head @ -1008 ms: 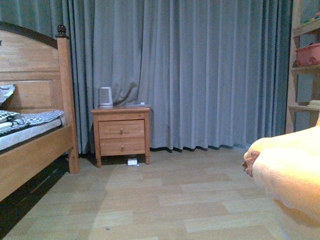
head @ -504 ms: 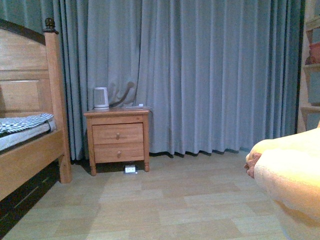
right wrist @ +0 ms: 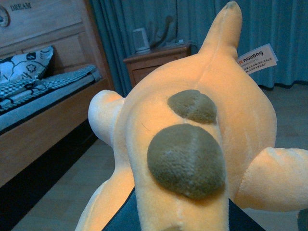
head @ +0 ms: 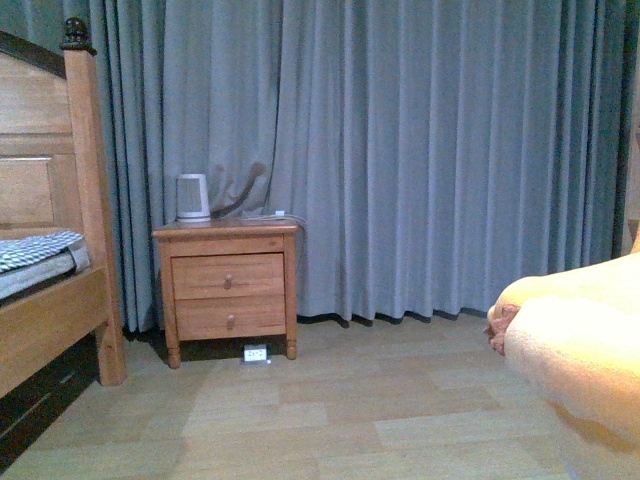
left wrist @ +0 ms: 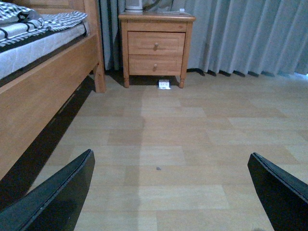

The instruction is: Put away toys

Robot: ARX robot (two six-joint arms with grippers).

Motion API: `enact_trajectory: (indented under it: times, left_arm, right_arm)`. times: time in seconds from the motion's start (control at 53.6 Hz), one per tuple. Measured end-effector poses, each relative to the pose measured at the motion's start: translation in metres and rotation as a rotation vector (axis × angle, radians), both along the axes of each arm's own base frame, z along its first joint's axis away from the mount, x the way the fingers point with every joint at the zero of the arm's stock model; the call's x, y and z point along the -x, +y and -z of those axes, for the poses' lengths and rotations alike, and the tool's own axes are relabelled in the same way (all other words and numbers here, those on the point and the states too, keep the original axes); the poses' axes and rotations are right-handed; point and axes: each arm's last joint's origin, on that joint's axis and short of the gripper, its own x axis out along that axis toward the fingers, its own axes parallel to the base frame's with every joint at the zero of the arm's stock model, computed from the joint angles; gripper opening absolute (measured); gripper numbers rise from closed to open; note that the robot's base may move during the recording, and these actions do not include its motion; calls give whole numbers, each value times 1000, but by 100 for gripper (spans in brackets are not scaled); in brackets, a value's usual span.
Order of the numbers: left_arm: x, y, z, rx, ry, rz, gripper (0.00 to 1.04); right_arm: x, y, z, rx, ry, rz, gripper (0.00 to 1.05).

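Bedroom, low viewpoint.
- Grey-blue curtain (head: 420, 150) is hanging in folds across the whole back wall.
- Pale wood floor (head: 330, 410) is lying bare in front of it.
- Wooden bed (head: 50, 310) is standing at the left, with striped and checked bedding (left wrist: 48, 21) lying on its mattress.
- Plush animal (head: 580, 340), orange-yellow, is filling the lower right of the front view, held up off the floor and well apart from the bed. In the right wrist view it is sitting close to the camera, showing two dark round patches (right wrist: 186, 161) and one pointed part sticking up.
- Nightstand (head: 227, 285) is standing against the curtain, just beside the bed post. Both drawers are sitting closed, contents hidden.
- White device (head: 192, 197) is standing on its tabletop, near the left edge.
- White socket block (head: 256, 353) is lying on the floor under the nightstand.
- Paper tag (right wrist: 256, 57) is sticking out of the plush.

Arms:
- Left hand (left wrist: 171, 155) is hovering low over the floor, facing the nightstand, fingers (left wrist: 57, 197) wide apart, gripping nothing.
- Right hand (right wrist: 192, 221) is clamping the plush from beneath, mostly buried in fabric.
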Motion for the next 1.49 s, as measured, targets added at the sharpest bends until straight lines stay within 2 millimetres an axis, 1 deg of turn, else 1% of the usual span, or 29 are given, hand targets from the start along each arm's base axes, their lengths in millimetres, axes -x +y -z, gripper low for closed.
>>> enact_trajectory:
  times: [1.494]
  left_arm:
    - [0, 0, 0, 0, 0, 0, 99]
  right_arm:
    - [0, 0, 0, 0, 0, -1, 17]
